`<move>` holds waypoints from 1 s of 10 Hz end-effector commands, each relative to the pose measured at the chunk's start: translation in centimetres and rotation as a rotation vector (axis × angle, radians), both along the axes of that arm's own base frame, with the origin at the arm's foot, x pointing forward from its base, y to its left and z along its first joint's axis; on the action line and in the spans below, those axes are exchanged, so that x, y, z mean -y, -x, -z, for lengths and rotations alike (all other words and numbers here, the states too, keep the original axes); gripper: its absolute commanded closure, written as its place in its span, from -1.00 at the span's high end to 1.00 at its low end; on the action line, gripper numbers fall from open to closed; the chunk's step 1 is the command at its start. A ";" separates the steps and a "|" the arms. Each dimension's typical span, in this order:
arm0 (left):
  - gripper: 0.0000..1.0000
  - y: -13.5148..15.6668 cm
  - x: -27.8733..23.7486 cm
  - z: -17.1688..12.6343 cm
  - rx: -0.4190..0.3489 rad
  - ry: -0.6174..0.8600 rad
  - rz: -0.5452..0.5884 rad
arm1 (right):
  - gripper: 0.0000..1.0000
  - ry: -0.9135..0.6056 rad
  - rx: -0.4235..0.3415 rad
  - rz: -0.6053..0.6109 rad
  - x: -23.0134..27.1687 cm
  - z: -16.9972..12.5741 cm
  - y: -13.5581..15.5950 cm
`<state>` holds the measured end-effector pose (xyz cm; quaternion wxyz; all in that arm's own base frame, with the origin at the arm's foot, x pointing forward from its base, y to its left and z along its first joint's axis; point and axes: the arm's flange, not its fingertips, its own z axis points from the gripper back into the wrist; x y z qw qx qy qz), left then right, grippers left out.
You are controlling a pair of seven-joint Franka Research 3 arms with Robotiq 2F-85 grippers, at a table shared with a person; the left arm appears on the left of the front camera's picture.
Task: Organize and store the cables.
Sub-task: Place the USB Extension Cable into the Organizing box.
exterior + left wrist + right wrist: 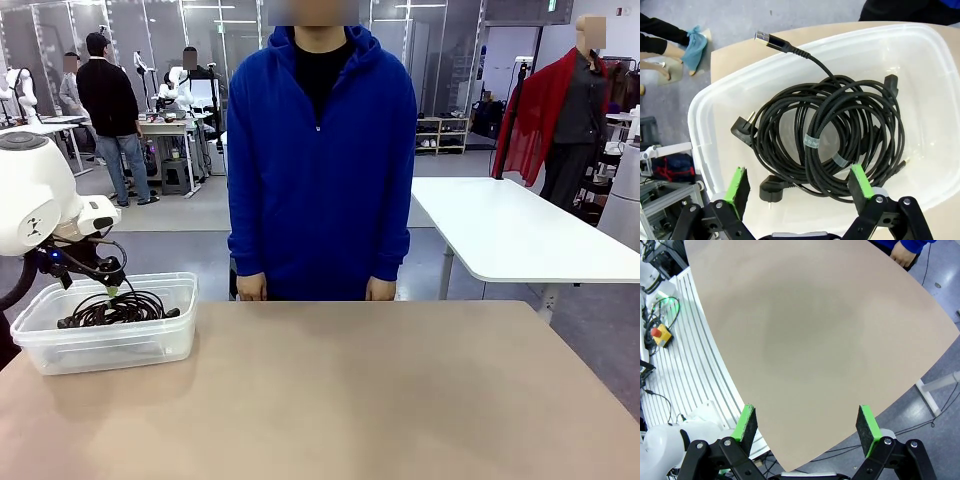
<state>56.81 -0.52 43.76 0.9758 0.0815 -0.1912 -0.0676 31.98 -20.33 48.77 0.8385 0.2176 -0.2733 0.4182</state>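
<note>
Left end effector (799, 186) hangs just over the clear plastic bin (705, 115), green pads spread wide with nothing between them — it looks freshly let go or about to pull up, judging from the pose. Below it the cables (832, 137) lie piled inside the bin: black coils overlapping, two with small pale bands, plug ends poking out at the sides and one USB-type end resting up on the rim. Stored together like this, the job looks near done. In the front view the bin (150, 350) sits at the tabletop's (380, 390) left edge, within easy reach of that arm, coils (120, 308) heaped low inside. Right end effector (806, 424) is also spread apart, empty, held high over bare tabletop (820, 340) — likely parked out of the way. At the far side a person in a blue hoodie (320, 150) stands with hands (251, 288) down at the table edge, not holding anything.
</note>
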 end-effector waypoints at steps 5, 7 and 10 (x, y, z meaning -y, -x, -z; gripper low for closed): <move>1.00 -0.3 -0.1 -0.1 0.001 -0.001 -0.005 | 1.00 -0.009 0.014 -0.016 0.1 -0.1 0.0; 1.00 -0.3 -0.1 -0.1 0.001 -0.001 -0.005 | 1.00 -0.009 0.014 -0.016 0.1 -0.1 0.0; 1.00 -0.3 -0.1 -0.1 0.001 -0.001 -0.005 | 1.00 -0.009 0.014 -0.016 0.1 -0.1 0.0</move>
